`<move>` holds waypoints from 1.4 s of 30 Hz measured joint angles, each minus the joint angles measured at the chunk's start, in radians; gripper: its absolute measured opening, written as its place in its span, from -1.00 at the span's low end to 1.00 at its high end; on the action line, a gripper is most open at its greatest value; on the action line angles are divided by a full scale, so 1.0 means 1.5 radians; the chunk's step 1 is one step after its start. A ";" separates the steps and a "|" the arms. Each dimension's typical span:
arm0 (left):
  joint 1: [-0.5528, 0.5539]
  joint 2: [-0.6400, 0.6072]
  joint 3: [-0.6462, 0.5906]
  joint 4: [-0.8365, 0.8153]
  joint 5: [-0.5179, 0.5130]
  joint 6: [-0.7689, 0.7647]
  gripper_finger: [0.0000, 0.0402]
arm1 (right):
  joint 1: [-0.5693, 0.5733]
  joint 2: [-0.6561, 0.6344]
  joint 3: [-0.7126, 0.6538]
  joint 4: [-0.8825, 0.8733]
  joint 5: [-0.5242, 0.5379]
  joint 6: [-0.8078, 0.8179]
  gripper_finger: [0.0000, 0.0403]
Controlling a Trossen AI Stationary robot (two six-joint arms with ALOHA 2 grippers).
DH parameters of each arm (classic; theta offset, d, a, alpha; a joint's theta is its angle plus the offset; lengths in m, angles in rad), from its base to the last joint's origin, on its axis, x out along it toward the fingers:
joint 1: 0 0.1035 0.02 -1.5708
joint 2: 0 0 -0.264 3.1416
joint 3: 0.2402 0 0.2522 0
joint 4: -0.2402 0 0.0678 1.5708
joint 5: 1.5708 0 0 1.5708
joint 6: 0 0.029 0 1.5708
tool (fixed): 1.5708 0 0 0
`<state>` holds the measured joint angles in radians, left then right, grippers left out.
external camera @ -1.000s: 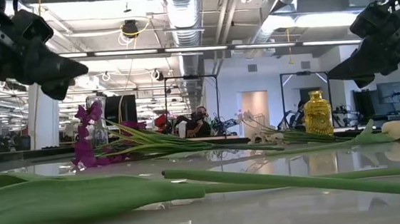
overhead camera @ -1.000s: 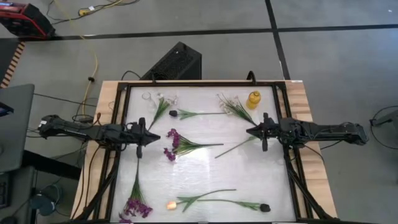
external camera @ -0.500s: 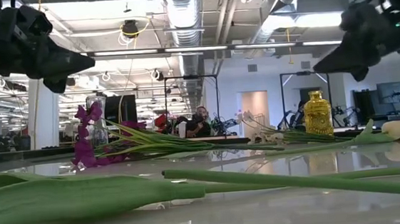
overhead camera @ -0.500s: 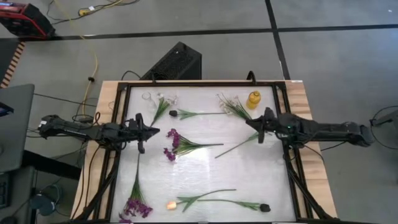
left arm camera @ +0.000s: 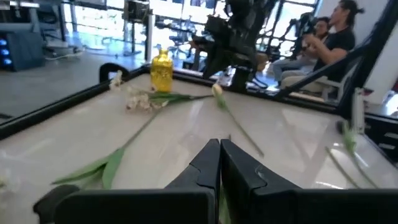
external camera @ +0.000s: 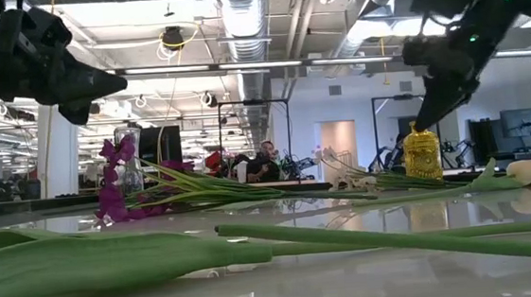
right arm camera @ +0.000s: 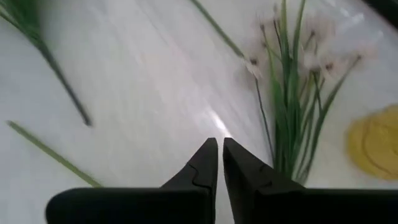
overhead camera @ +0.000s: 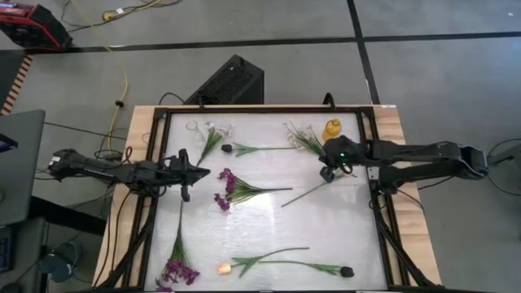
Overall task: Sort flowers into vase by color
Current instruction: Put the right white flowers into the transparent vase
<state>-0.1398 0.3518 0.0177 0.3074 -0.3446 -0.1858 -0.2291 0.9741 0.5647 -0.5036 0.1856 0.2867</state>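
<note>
Right gripper (overhead camera: 328,172): fingers slightly open, empty, poised above tabletop (overhead camera: 269,220) beside white sprig (overhead camera: 307,138) and yellow vase (overhead camera: 332,129), likely lining up a first pick.
Left gripper (overhead camera: 192,172): fingers together, empty, parked at left edge, apparently waiting.
Flowers, all lying loose on tabletop, none yet in a vase:
- white sprigs, 2, second (overhead camera: 210,140) by clear vase (overhead camera: 195,127)
- purple clusters, 2 (overhead camera: 225,190) (overhead camera: 177,269)
- dark buds, 2 (overhead camera: 227,149) (overhead camera: 345,271)
- peach tulips, 2 (overhead camera: 224,267)

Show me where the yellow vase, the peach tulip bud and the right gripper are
yellow vase (overhead camera: 332,129), high view, on its top.
peach tulip bud (overhead camera: 222,268), high view, on the bud at the stem's end.
right gripper (right arm camera: 217,163), right wrist view, between its slightly open fingertips, above the white sprig.
</note>
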 joint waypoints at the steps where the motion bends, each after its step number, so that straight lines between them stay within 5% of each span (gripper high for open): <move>1: 0.000 0.010 0.000 0.000 0.000 -0.003 -1.00 | -0.006 0.017 0.008 -0.004 0.000 0.000 -0.69; 7: 0.000 0.075 0.000 0.043 0.025 -0.019 -0.94 | -0.029 0.112 0.075 -0.021 0.000 0.001 -0.60; 22: -0.039 0.177 0.001 0.089 0.035 -0.059 -0.32 | -0.054 0.283 0.198 -0.230 0.002 0.036 -0.45; 42: -0.039 0.180 0.002 0.082 0.081 -0.084 -0.31 | -0.061 0.303 0.171 -0.273 0.039 0.142 0.07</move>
<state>-0.1982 0.6220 0.0200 0.4298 -0.2226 -0.3119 -0.3207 1.4288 0.8210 -0.9134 0.2436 0.5002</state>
